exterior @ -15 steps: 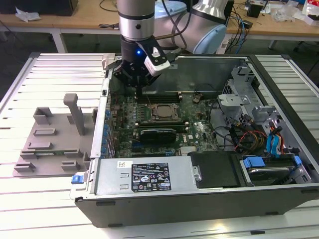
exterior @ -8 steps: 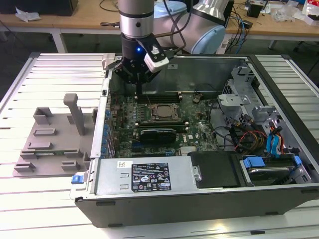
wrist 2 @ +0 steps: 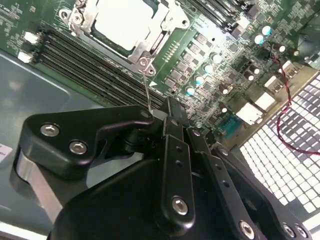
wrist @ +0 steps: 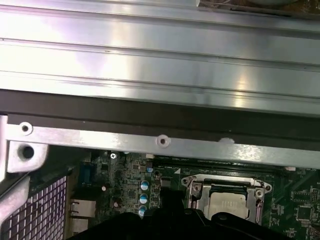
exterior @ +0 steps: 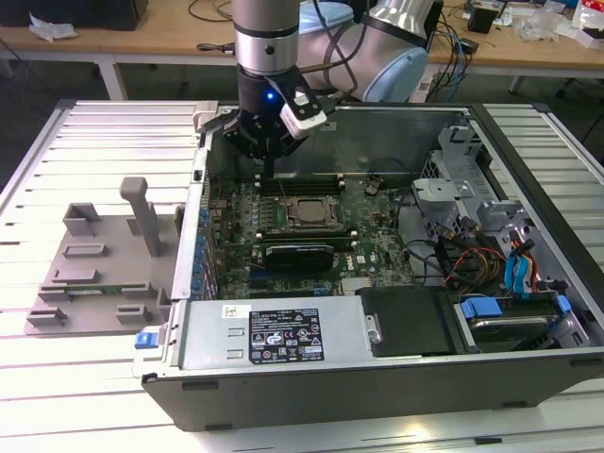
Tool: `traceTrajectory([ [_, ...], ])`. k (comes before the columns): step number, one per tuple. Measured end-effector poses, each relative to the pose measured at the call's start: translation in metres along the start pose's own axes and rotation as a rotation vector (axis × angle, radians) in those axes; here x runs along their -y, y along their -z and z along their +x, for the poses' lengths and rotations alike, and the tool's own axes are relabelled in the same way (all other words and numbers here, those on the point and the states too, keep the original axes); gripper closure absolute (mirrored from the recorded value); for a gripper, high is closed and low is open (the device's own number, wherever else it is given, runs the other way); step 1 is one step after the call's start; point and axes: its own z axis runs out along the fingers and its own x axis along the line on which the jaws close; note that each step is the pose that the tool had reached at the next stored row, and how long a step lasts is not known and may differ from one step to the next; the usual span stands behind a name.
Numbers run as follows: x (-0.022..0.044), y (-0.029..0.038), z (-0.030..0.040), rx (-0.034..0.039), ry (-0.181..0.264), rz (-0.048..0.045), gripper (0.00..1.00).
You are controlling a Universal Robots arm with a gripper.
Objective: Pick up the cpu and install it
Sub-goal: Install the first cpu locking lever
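The cpu (exterior: 308, 213) lies flat in its socket on the green motherboard, its silver top framed by the metal socket frame (exterior: 283, 215). Both wrist views show that pale top, cpu (wrist 2: 120, 22) and cpu (wrist: 227, 206). My gripper (exterior: 270, 172) hangs inside the case, just behind the socket toward the back wall, with its black fingers shut into one narrow stalk. In the second wrist view a thin metal latch rod (wrist 2: 147, 85) rises from the socket's corner up to my gripper (wrist 2: 167, 107). I cannot tell whether the fingertips pinch the rod.
The open computer case (exterior: 396, 377) lies on a slatted white table. A long black card (exterior: 297, 253) sits in front of the socket, and memory slots (wrist 2: 85, 65) lie beside it. A grey fixture (exterior: 94, 264) stands on the exterior view's left, drive bays and cables (exterior: 510, 269) on the right.
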Motion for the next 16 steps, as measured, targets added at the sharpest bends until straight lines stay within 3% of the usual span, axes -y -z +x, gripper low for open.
traceTrajectory([
  [9, 0.0012, -0.0006, -0.0144, 0.0000, 0.000, 0.0000, 0.89],
  [12, 0.0020, -0.0014, -0.0240, -0.0013, 0.000, 0.0000, 0.89],
  [16, 0.0022, -0.0017, -0.0267, -0.0015, 0.000, -0.0001, 0.89],
])
